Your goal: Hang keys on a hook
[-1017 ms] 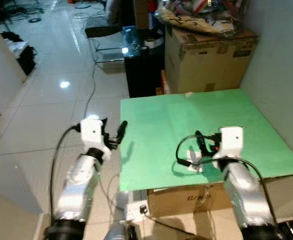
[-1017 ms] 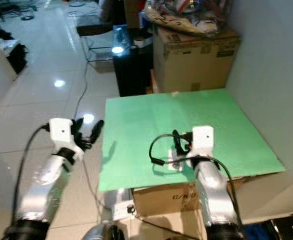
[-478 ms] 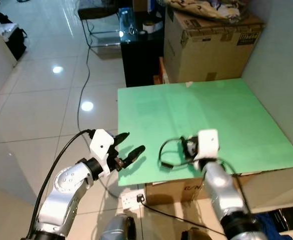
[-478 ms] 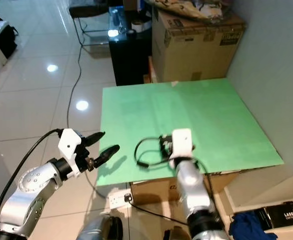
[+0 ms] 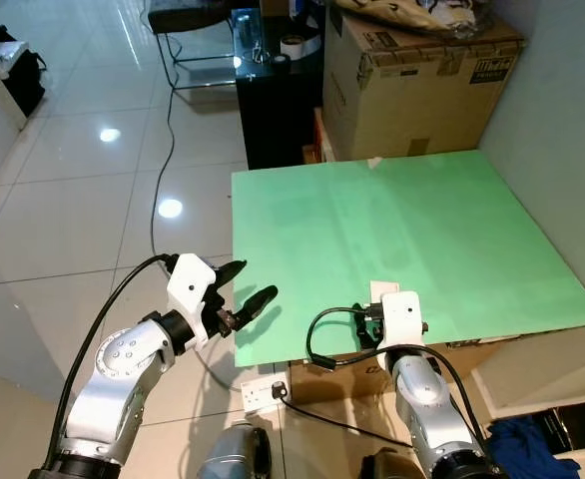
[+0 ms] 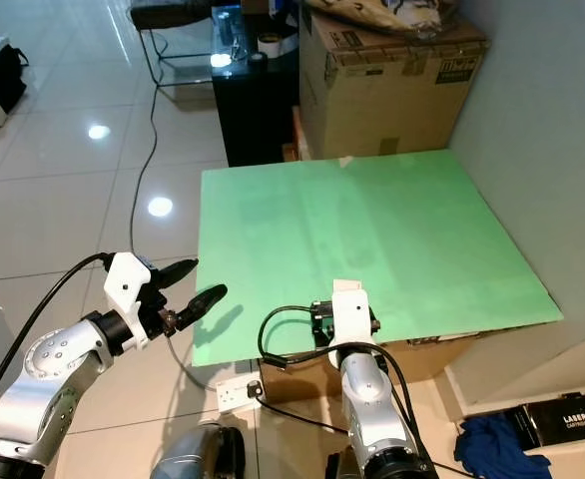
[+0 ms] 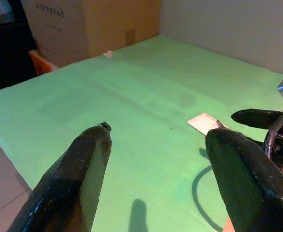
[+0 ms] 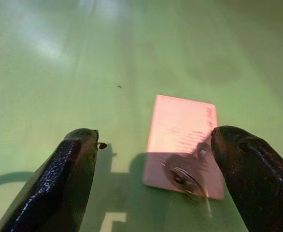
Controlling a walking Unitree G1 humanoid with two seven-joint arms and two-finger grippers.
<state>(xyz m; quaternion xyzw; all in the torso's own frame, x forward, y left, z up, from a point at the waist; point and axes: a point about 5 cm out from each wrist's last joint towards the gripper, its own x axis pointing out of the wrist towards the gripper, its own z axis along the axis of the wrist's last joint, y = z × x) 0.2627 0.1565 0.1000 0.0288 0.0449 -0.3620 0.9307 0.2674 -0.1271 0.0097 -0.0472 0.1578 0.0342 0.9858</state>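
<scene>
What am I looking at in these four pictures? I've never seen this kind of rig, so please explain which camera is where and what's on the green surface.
This is a humanoid robot with two silver arms, each ending in a pincer of two black fingers. The two wide pictures come from cameras on its head, looking down; the two close ones come from a camera on each wrist, looking along that pincer's fingers.

Before it lies a green table with a cardboard box behind. The left pincer hangs open beside the table's near left corner, holding nothing. The right pincer is open at the near edge, just above a small pale card with a metal ring on it, gripping nothing. No hook is visible here.
</scene>
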